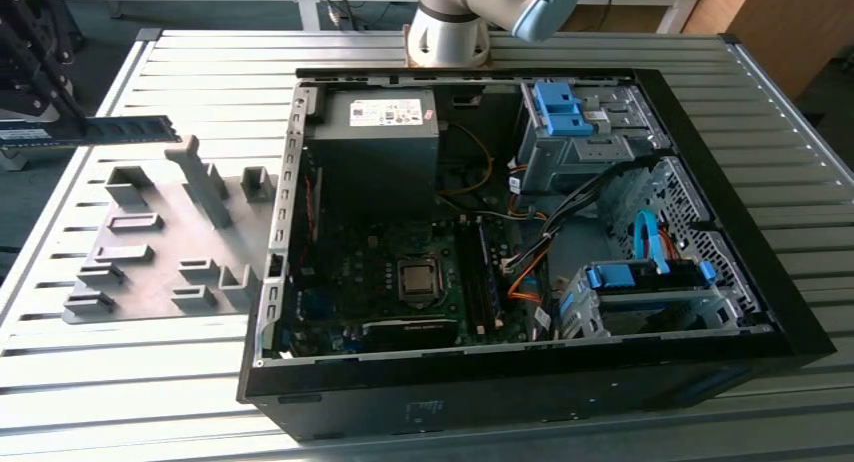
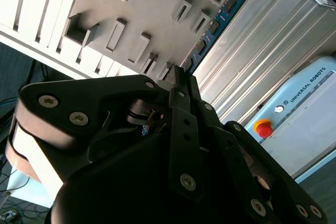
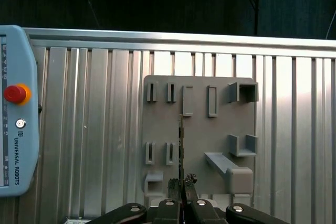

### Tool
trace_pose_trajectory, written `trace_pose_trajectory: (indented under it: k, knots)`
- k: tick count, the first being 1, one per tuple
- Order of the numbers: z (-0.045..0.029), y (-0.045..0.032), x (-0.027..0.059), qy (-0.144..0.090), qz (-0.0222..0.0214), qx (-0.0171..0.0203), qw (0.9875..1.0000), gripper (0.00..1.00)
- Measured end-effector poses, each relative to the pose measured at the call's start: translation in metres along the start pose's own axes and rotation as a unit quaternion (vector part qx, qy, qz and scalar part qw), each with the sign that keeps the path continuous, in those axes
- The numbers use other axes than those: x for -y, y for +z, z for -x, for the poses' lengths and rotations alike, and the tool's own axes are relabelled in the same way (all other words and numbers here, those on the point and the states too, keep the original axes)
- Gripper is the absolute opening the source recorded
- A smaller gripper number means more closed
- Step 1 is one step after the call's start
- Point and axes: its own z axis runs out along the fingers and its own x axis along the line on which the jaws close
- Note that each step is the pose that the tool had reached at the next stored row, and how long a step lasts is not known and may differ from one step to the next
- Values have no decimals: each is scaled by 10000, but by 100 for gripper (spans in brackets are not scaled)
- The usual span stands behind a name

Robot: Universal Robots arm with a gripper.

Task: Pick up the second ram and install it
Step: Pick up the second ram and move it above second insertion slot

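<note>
Pick looks done. The gripper (image 3: 181, 184) has its fingers pinched tight near the middle of the second ram (image 3: 181, 140), seen edge-on in the first wrist view. In the exterior view you've got it level over the grey holder tray (image 1: 154, 257), well apart from the open PC case (image 1: 534, 402). I'd call this the carry stage, install not yet done. Seating needs the card's edge parallel to the memory slots (image 1: 481, 272) and a straight push.
</note>
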Motion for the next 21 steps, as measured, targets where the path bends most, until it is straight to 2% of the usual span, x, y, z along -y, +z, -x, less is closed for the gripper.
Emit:
trace_pose_trajectory:
  k: [21]
  knots:
    - [-1,-4,87,1,0,0,10000,14]
